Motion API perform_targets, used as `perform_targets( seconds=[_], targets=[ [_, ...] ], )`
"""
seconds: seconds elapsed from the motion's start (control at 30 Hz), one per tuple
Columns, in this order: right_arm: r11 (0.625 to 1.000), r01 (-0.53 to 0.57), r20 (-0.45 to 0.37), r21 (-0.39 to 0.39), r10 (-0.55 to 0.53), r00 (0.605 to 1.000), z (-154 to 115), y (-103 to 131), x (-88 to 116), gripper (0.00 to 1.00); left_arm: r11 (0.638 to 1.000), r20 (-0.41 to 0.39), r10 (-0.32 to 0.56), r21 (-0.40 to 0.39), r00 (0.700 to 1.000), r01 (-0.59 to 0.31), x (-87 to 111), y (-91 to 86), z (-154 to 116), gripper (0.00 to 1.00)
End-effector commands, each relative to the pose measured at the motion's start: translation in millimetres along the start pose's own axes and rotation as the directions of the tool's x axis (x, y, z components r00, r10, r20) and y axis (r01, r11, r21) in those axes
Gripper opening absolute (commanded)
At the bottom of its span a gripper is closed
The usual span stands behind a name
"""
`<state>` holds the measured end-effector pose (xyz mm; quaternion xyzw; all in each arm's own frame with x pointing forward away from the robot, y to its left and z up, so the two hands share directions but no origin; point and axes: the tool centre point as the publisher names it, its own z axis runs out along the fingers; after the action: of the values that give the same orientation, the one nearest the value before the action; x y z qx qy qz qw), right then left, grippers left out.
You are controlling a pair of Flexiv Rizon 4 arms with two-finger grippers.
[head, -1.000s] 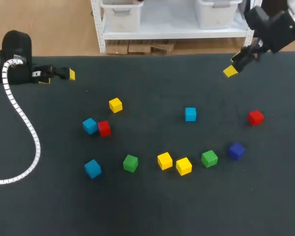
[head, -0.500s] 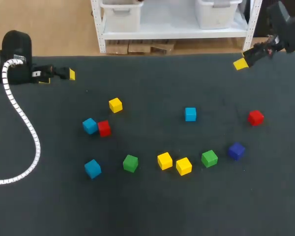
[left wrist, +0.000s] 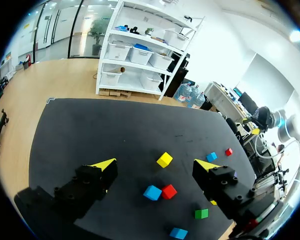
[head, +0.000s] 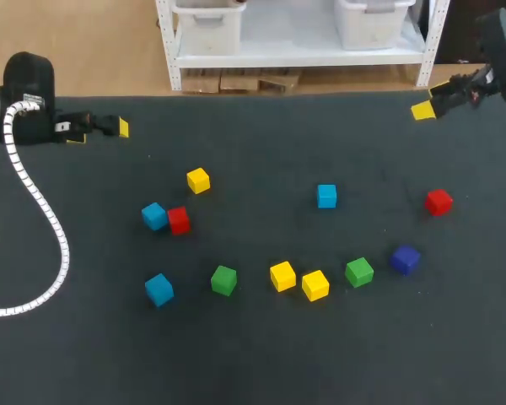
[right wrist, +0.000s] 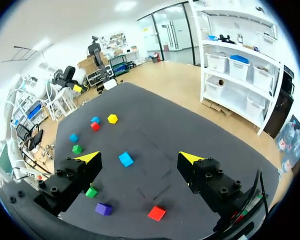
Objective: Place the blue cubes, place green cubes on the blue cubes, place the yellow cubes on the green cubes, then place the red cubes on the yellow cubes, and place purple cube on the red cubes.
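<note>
Partly showing purple cube [right wrist: 103, 208]: left wrist; left end effector [left wrist: 155, 164], right end effector [right wrist: 139, 157] released.

On the black table [head: 253, 363], blue cubes [head: 326, 196], green cubes [head: 223, 280], yellow cubes [head: 198, 180] and red cubes [head: 438, 202] are seen unpatterned. The purple cube [head: 405, 259], at four o'clock, is shaded indigo. Left gripper [left wrist: 155, 164] and right gripper [right wrist: 139, 157] are tipped yellow.

Dark table [head: 253, 354], pale wooden floor [head: 93, 51] beyond, white shelving [head: 295, 57] with storage bins [head: 207, 25] behind.
</note>
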<state>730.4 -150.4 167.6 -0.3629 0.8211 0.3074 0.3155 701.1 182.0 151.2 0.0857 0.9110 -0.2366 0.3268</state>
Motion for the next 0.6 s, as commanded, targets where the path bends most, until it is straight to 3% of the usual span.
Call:
perform_targets(
  seconds=[0.03, 0.6],
  targets=[
    [1.0, -0.003, 0.018, -0.004, 0.003, 1.0, -9, 2, 7, 1.0, 1.0, 0.006, 0.002, 0.011, 1.0, -0.002, 1.3, 2.3, 0, 1.0],
    [1.0, -0.02, 0.032, -0.005, 0.02, 0.999, -12, 5, 19, 1.0, 1.0, 0.006, 0.002, 0.011, 1.0, -0.002, 1.3, 2.3, 0, 1.0]
  ],
)
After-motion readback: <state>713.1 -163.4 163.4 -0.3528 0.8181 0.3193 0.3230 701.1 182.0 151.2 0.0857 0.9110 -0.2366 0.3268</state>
